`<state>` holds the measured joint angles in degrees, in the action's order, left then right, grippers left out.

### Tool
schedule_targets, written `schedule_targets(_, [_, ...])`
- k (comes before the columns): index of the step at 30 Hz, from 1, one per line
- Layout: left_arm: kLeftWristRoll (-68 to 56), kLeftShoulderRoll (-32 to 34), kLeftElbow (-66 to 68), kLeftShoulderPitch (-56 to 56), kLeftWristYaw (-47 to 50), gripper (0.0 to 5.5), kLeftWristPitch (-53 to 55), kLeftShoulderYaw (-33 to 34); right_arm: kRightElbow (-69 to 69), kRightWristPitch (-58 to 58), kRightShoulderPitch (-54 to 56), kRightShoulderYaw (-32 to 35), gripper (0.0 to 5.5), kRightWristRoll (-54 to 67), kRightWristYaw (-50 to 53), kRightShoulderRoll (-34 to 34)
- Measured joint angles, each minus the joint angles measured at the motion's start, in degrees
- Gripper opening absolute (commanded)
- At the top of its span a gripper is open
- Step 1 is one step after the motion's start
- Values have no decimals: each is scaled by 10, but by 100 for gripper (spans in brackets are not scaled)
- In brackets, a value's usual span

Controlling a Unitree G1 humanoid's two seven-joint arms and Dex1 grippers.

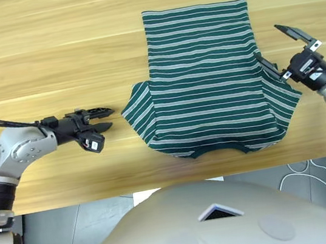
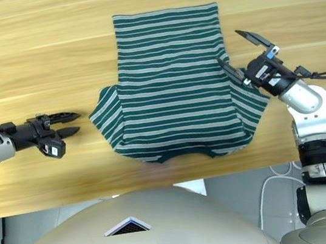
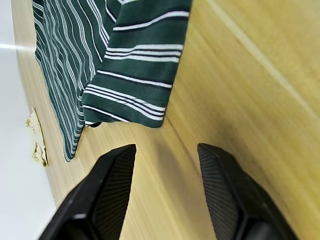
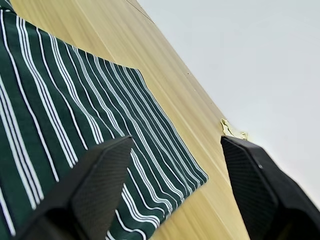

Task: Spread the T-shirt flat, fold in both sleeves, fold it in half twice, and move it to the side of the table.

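A dark green T-shirt (image 1: 205, 79) with thin white stripes lies spread on the wooden table (image 1: 47, 47), collar toward the near edge, hem at the far side. Its left sleeve (image 1: 137, 110) and right sleeve (image 1: 282, 95) stick out near the front. My left gripper (image 1: 106, 119) is open, low over bare wood a short way left of the left sleeve (image 3: 140, 85). My right gripper (image 1: 281, 52) is open and tilted up at the shirt's right edge, one finger (image 1: 268, 64) by the cloth above the right sleeve. Nothing sits between either pair of fingers.
Bare wood stretches left, right and beyond the shirt. The table's near edge (image 1: 100, 196) runs just in front of the collar. A white cable (image 1: 302, 172) lies on the grey floor below at the right.
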<state>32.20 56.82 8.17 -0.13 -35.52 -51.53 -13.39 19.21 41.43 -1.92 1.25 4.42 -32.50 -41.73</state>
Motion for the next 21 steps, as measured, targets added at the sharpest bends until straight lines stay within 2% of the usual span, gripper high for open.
schedule_targets(20, [64,-25,73,-81,87,232,-22,-59,-21,-12,-14,0,326,-17,0,11])
schedule_targets(21, [64,-26,73,-83,87,213,-22,-62,-22,-12,-14,0,326,-17,0,11])
